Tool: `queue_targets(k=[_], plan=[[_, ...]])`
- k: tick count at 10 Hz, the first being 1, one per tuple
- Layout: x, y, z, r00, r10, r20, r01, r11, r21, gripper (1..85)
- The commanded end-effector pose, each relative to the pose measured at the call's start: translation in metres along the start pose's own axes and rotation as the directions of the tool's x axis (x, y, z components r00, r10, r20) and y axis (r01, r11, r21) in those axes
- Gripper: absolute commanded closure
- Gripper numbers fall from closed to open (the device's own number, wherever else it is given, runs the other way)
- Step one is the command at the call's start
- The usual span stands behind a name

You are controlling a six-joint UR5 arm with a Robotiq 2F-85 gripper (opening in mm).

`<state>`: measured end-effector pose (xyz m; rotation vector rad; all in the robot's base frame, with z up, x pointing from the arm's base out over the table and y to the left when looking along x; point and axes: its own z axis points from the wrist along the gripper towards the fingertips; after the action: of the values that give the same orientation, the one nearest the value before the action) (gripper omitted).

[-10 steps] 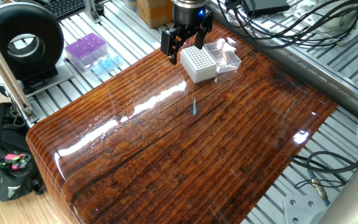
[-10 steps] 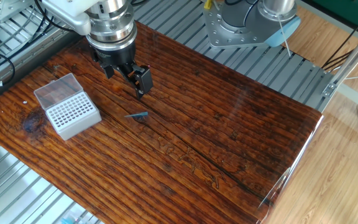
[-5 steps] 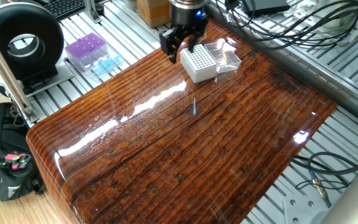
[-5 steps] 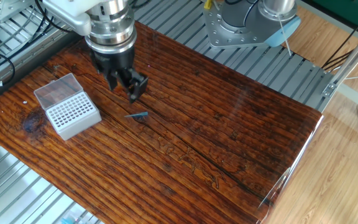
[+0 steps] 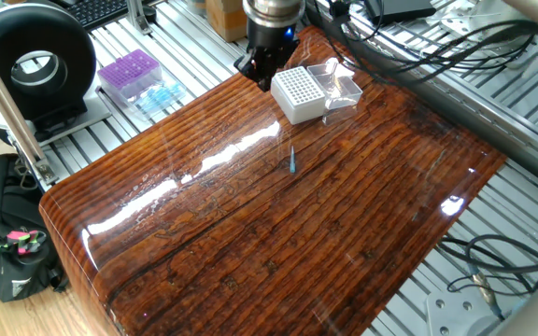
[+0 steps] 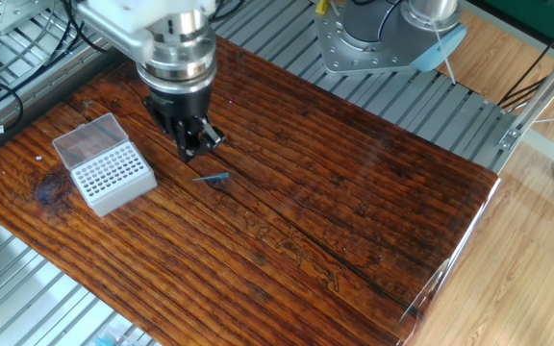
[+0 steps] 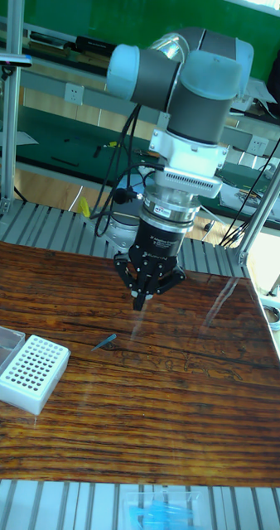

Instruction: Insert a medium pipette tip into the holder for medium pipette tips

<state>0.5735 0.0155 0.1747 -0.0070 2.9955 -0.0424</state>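
The medium pipette tip [image 5: 291,161] [image 6: 213,178] [image 7: 104,341] is a slender blue-teal cone lying flat on the dark wooden table [image 5: 278,233]. The holder for medium pipette tips [image 5: 298,94] [image 6: 111,176] [image 7: 33,373] is a white block with a grid of holes; its clear lid [image 5: 340,82] lies open beside it. My gripper [image 5: 261,73] [image 6: 198,146] [image 7: 148,291] hangs over the table, closed and holding nothing. It points down, well above the tip, and beside the holder.
Off the table's edge stand a purple tip box [image 5: 129,75] and a heap of light-blue tips [image 5: 160,96]. A black round device [image 5: 34,65] and a black bag [image 5: 7,233] are at the left. Cables [image 5: 409,37] run behind the table.
My gripper has turned about its vertical axis, so its fingers now line up differently, and it has shifted slightly. The tip and the holder have stayed put.
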Motion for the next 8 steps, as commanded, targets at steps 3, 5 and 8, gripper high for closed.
queue_targets(k=[3,5,8], plan=[[0.005,0.011,0.005,0.998,0.013,0.058,-0.013,1.000,-0.004,84.7],[0.025,0.008,0.008,0.997,0.010,0.073,-0.009,1.000,-0.017,84.7],[0.050,-0.002,0.012,0.991,0.022,0.130,-0.025,1.000,0.019,84.7]])
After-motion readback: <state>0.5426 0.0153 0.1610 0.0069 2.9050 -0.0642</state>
